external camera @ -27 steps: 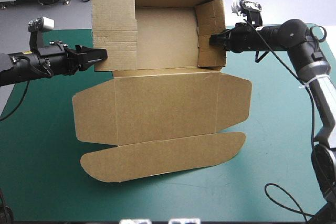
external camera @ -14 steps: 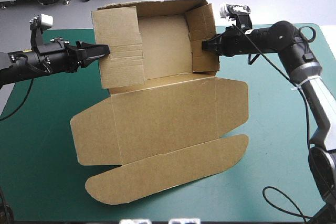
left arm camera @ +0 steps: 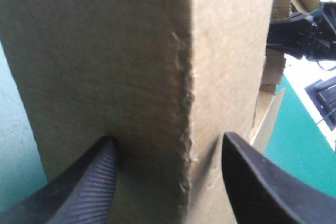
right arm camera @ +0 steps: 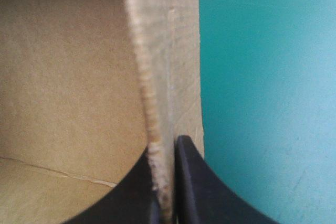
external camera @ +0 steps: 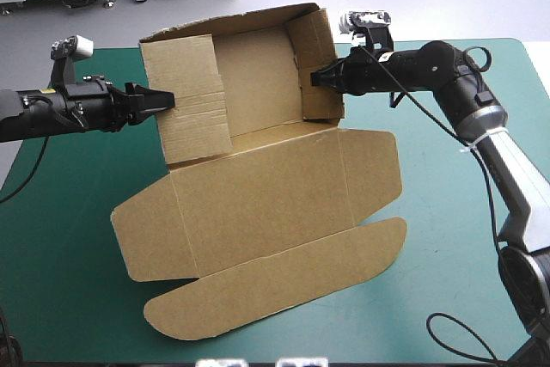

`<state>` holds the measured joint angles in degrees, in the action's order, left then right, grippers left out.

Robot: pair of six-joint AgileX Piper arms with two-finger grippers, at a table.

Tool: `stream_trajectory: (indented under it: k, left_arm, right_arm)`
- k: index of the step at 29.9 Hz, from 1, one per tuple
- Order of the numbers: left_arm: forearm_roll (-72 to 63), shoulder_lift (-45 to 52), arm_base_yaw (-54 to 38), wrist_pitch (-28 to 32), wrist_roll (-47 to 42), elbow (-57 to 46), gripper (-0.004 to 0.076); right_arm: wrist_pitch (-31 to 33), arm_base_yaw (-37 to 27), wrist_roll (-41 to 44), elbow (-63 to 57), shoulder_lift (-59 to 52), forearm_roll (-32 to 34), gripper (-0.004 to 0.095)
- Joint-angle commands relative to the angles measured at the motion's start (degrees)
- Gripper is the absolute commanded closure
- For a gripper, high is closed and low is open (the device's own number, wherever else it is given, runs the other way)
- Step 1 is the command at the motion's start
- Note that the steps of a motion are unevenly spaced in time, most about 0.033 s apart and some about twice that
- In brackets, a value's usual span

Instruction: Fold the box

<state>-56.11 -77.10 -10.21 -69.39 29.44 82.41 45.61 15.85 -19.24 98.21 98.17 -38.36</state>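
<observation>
Box (external camera: 258, 204) is held up above the far half of the teal-green cover (external camera: 69, 238), skewed to the table's edges. Its back wall (external camera: 258, 62) is up and both side walls are raised. The lid panel (external camera: 266, 186) is flat toward the near edge, with the rounded tuck flap (external camera: 275, 285) beyond it. Right gripper (external camera: 314, 80) is pinched on the top edge of the right side wall (external camera: 316, 58); its wrist view shows the fingers all but meeting, board between them. Left gripper (external camera: 163, 99) is at the outer edge of the left side wall (external camera: 193, 96), fingers wide, astride a creased corner of board; it looks more like bracing than clamping. Step judged: standing the side walls and tucking them in. To do it well, move both arms inward together so the base stays steady. Let the left wall bend on its scored lines rather than buckle, and keep the right pinch near the edge so the board is not crushed. Obstacles: no other object on the cover. The skew and the light left hold could let the tray swing round, and the flat lid may drag on the cover.
</observation>
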Motion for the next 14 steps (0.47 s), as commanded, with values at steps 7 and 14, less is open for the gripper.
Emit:
stream_trajectory:
  k: [7, 14]
  left_arm:
    - [8.0, 1.4, 0.4, 2.0, -5.4, 1.5, 0.0358]
    - [13.6, 1.4, 0.4, 9.4, -7.4, 1.5, 0.0361]
  right_arm:
    - [-7.5, 5.6, 7.1, 1.9, -3.1, -0.8, 0.0919]
    - [-6.2, 9.1, 7.5, 1.9, -3.1, -1.7, 0.0919]
